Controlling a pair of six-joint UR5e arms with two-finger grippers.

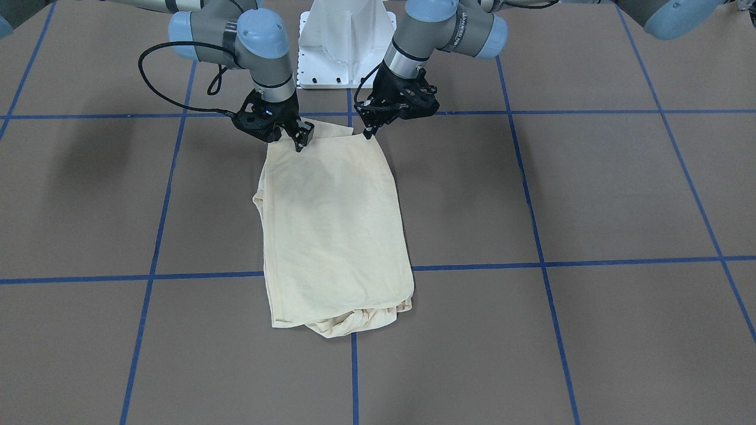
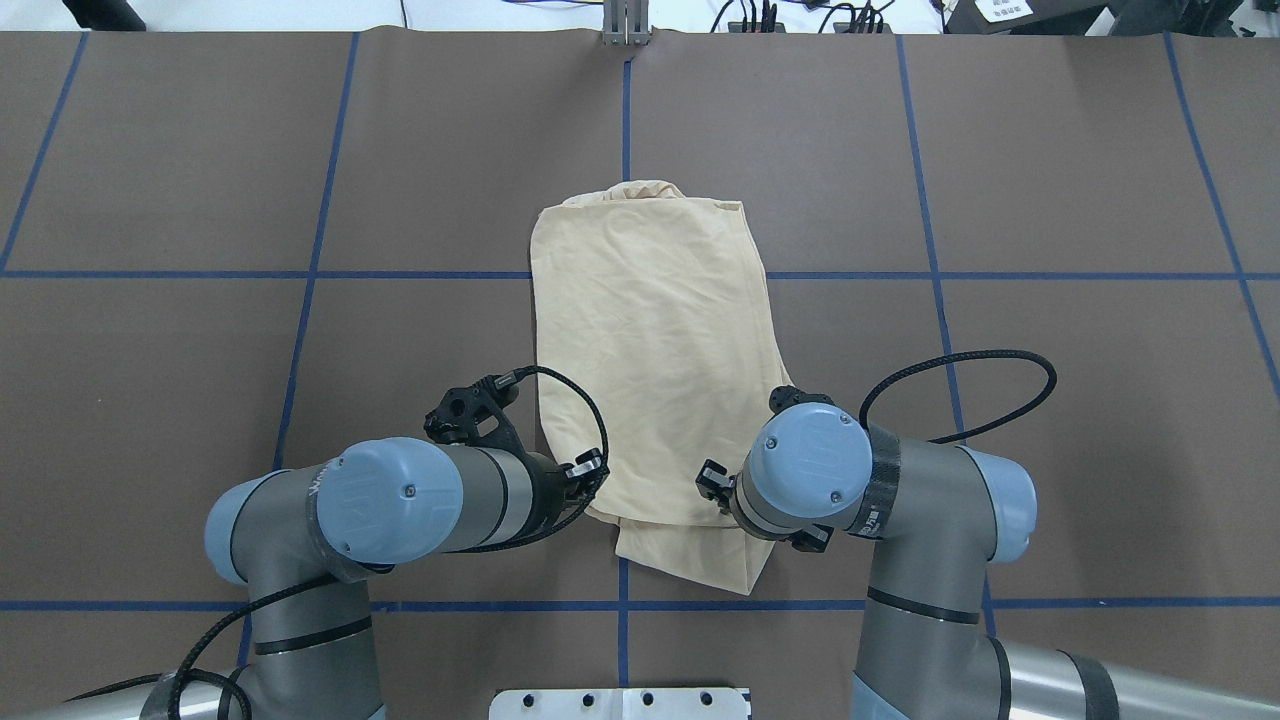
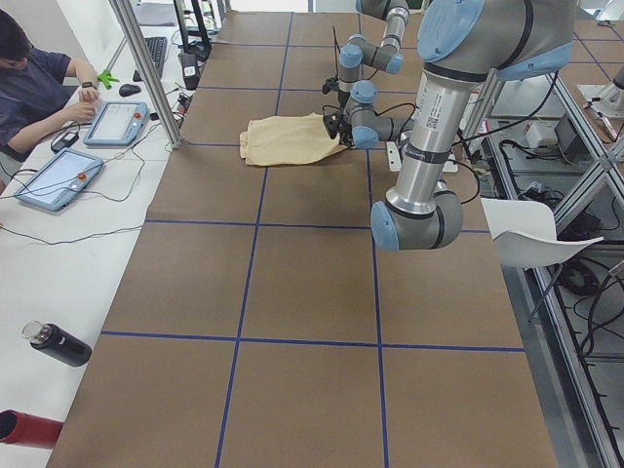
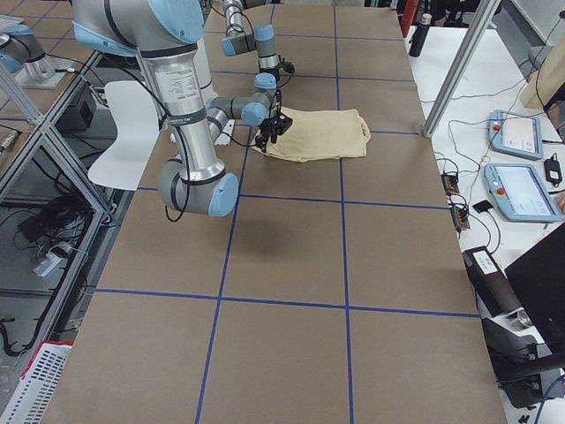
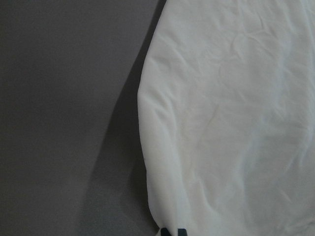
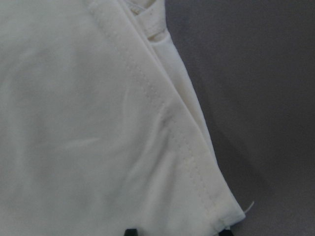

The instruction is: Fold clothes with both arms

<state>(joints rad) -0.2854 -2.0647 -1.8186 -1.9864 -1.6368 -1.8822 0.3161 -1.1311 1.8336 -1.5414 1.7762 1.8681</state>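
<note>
The cream-yellow shirt (image 1: 333,224) lies folded into a long strip on the brown table, plain side up, with a bunched end farthest from the robot. Both grippers sit at the end nearest the robot's base. My left gripper (image 1: 369,131) is shut on one corner of the top layer, and my right gripper (image 1: 300,140) is still open, closing on the other corner. From overhead, the left gripper (image 2: 590,482) and right gripper (image 2: 715,488) flank the shirt (image 2: 650,340), with a lower layer showing beneath them. Each wrist view is filled with cloth (image 5: 231,123) (image 6: 74,123) at the fingertips.
The white pedestal base (image 1: 345,41) stands just behind the grippers. Blue tape lines (image 1: 531,212) cross the brown table. A person (image 3: 34,83) sits at a side bench with tablets (image 3: 58,180), and a dark bottle (image 3: 57,343) lies there.
</note>
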